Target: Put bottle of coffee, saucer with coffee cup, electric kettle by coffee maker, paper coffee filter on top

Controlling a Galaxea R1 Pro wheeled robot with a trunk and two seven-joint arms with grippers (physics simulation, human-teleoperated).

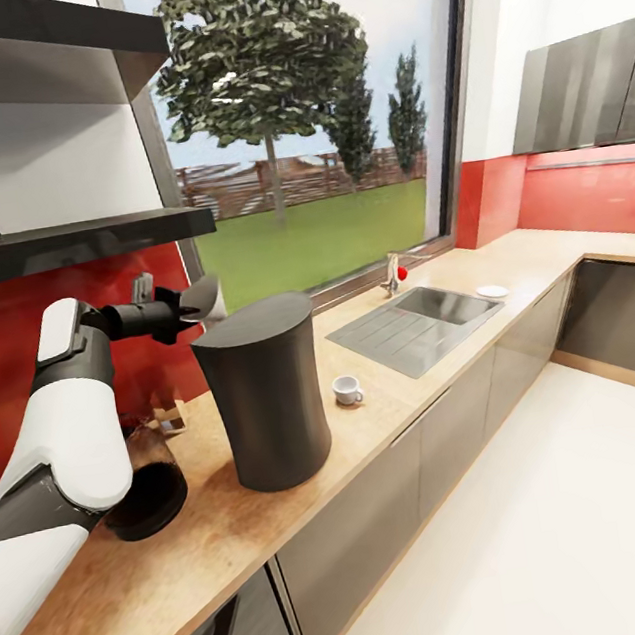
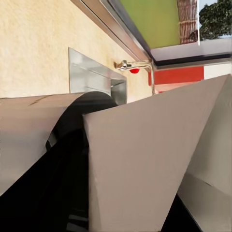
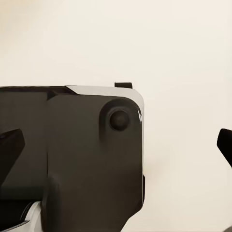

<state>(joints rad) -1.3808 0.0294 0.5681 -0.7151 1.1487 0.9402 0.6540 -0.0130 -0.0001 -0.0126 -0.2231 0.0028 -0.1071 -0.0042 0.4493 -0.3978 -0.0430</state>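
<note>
The left gripper (image 1: 183, 306) is clamped on a paper coffee filter (image 1: 204, 299) (grey cone) just above the coffee maker (image 1: 266, 405); the right gripper's (image 3: 116, 145) fingertips stand apart.

1. Kitchen countertop (image 1: 450, 395): runs from the lower left of the frame to the right edge, turning a corner at the far right.
2. Coffee maker (image 1: 265, 396): stands on the countertop, centre-left of the frame.
3. Paper coffee filter (image 1: 202, 299): held at the left gripper (image 1: 183, 307), just above the coffee maker's upper left rim.
4. Glass carafe (image 1: 144, 483): on the countertop left of the coffee maker, partly behind the left arm.
5. Coffee cup (image 1: 347, 390): on the countertop right of the coffee maker, between it and the sink (image 1: 417, 322).
6. Saucer (image 1: 492, 291): on the countertop just right of the sink.
7. Tap (image 1: 393, 271): behind the sink, at the window (image 1: 308, 107).
8. Kitchen shelf (image 1: 75, 242): upper left of the frame, above the countertop.
</note>
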